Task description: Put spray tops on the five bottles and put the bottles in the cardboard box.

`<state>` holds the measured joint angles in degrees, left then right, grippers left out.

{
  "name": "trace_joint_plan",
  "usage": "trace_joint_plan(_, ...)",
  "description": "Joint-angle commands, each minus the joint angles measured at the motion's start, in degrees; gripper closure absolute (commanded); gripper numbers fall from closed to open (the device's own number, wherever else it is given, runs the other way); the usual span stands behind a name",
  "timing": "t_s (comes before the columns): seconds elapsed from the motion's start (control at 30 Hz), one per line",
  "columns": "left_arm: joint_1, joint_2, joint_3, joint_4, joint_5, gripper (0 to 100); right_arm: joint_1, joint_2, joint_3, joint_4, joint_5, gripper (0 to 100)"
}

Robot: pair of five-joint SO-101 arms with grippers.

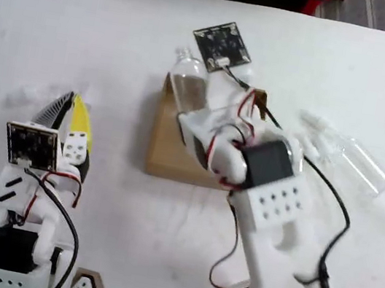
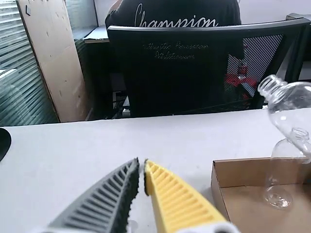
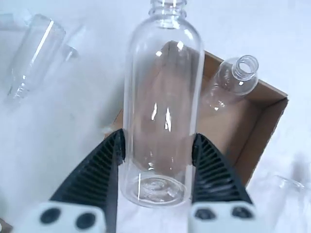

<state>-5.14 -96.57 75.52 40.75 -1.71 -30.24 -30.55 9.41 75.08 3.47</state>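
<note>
Right tool (image 3: 159, 138) is clamped on a clear bottle (image 3: 163, 87) near its base; the bottle has no spray top and hangs at a corner of the cardboard box (image 3: 266, 121). A second uncapped bottle (image 3: 233, 80) sits inside the box. Left tool (image 2: 141, 167) is narrow and empty, well apart from the box.

Risks: the smooth round wall may swivel or slip in my grip, and letting go here would box a bottle without its top.

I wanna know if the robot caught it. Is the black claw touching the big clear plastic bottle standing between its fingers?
Touching. The right wrist view shows the right gripper's black ribbed fingers pressed against both sides of the clear plastic bottle.
</note>
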Motion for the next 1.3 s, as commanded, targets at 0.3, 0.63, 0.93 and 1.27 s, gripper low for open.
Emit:
trace_joint_plan(0.3, -0.3, -0.7, -0.2, -1.4, 0.4, 98, -10.4, -33.1, 20.9, -10.0, 11.4, 95.8)
trace_joint_plan(0.63, -0.3, -0.7, -0.2, -1.4, 0.4, 98, -2.7, -58.9, 51.3, -30.8, 11.4, 95.8)
trace_joint_plan(0.93, -0.1, -0.7, -0.2, -1.8, 0.7, 97, -1.1, -70.1, 68.8, -38.2, 11.0, 95.8)
trace_joint_plan(1.27, 11.2, -0.7, -0.5, -1.3, 0.9, 88, -1.2, -72.8, 75.4, -38.5, 11.0, 95.8)
